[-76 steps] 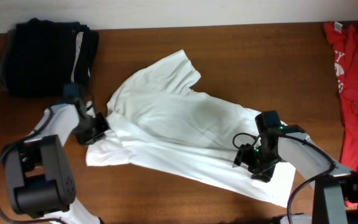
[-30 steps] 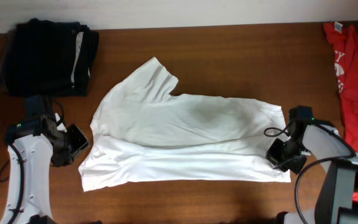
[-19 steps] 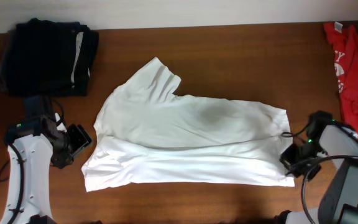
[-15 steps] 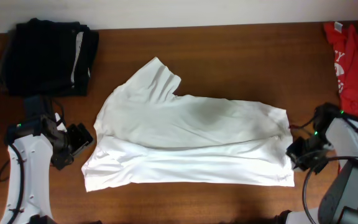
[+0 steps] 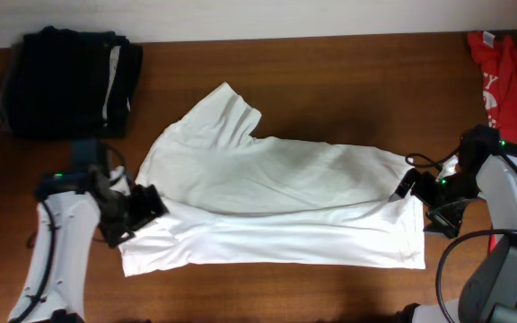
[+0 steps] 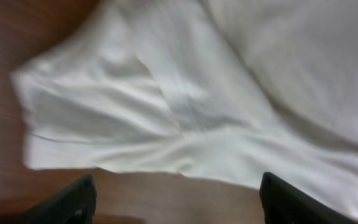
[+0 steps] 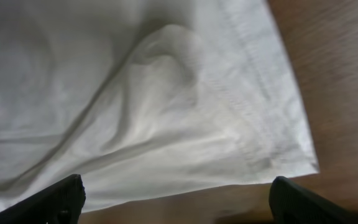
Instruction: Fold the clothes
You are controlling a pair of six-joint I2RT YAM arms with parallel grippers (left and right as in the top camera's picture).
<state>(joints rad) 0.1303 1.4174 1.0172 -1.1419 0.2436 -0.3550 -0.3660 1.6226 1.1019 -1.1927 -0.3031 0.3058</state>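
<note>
The left fingers (image 6: pixel 67 202) stand wide apart, empty, just over the left edge of the white T-shirt (image 5: pixel 276 197). The right fingers (image 7: pixel 55 199) are equally spread and empty above the hem corner at the opposite end. The shirt lies spread on the brown bench (image 5: pixel 330 81), long axis running left to right between both arms, so each arm is nearest its own end. A dark folded pile (image 5: pixel 65 81) and a red garment (image 5: pixel 510 108) sit at the far corners.
</note>
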